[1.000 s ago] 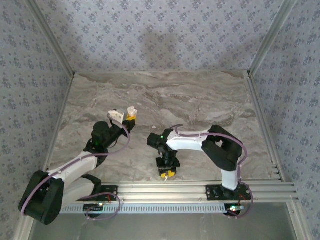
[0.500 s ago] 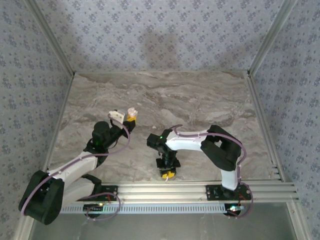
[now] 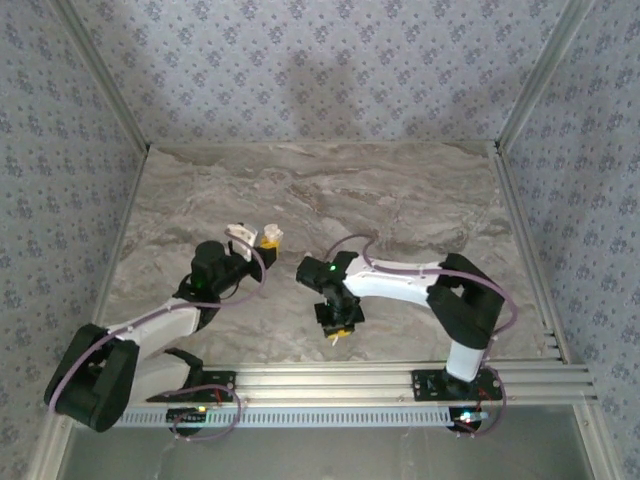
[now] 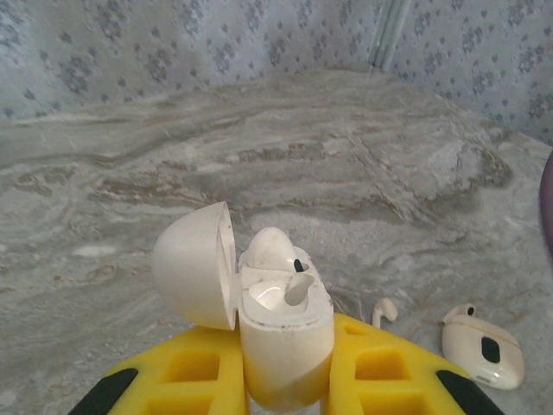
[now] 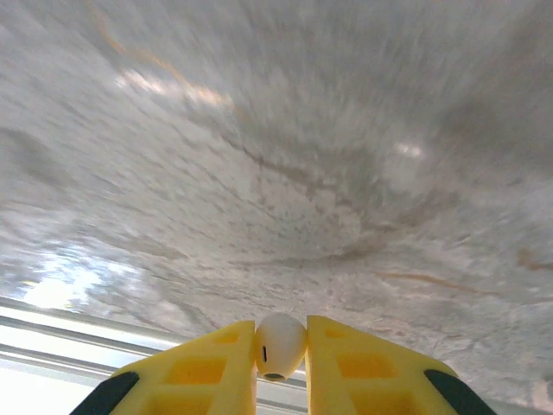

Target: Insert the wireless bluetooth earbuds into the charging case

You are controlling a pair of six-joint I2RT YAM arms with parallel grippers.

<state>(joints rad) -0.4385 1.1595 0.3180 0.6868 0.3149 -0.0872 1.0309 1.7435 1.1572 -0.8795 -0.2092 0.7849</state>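
Our left claw (image 3: 256, 238) is clamped on the white charging case (image 4: 285, 346), whose domed lid stands open. Our right claw (image 3: 338, 332), near the worktop's (image 4: 346, 173) near edge, pinches a glossy white earbud (image 5: 280, 344). A second earbud (image 4: 384, 309) lies on the worktop near the case.

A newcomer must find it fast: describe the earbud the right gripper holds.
On the marble table, look toward the front rail, where the right gripper sits. Pinched between its yellow fingers is a tiny white earbud. Unlike the loose earbud lying on the marble by the open case, it is clamped.
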